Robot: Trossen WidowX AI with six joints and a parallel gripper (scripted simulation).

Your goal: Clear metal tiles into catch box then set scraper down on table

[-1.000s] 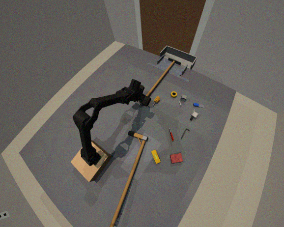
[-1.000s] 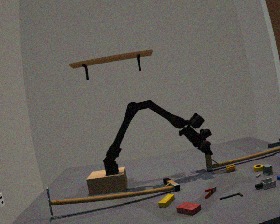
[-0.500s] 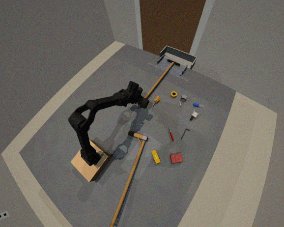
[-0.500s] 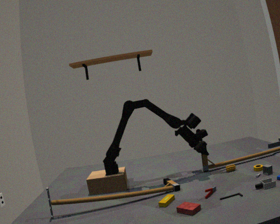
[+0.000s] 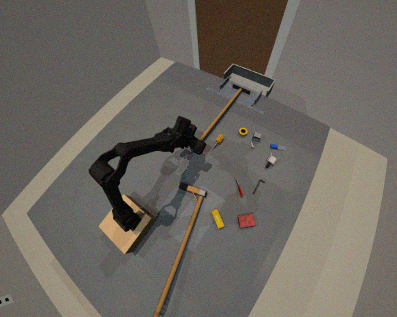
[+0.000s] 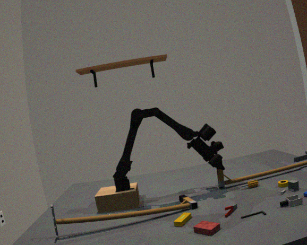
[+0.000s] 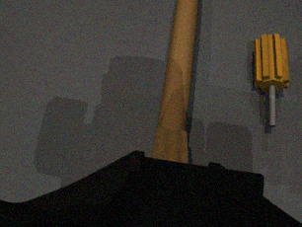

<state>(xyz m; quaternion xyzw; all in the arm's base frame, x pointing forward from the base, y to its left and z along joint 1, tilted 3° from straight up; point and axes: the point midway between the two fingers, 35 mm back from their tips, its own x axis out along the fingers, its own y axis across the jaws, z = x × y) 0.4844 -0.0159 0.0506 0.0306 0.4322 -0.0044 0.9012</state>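
My gripper (image 5: 198, 148) (image 6: 220, 168) is shut on the upright wooden grip of the long scraper (image 5: 220, 116) (image 6: 269, 173) (image 7: 180, 74). The grip's metal-capped foot is at or just above the table. The shaft runs low to the far end, where its dark blade (image 5: 241, 89) is at the mouth of the catch box (image 5: 270, 86). The steel plate (image 5: 230, 93) shows bluish in front of the box, between low side walls. I can make out no metal tiles on its visible part; they are too small to tell or hidden, and the blade hides some of the box's mouth.
A second long-handled tool (image 5: 183, 247) (image 6: 122, 214) lies nearer the arm's base. A yellow-handled screwdriver (image 5: 219, 138) (image 6: 253, 183) (image 7: 271, 61) lies right beside the scraper. Tape (image 5: 243, 132), red pliers (image 5: 240, 191), a yellow block (image 5: 218, 219) and a red block (image 5: 246, 220) lie to the right.
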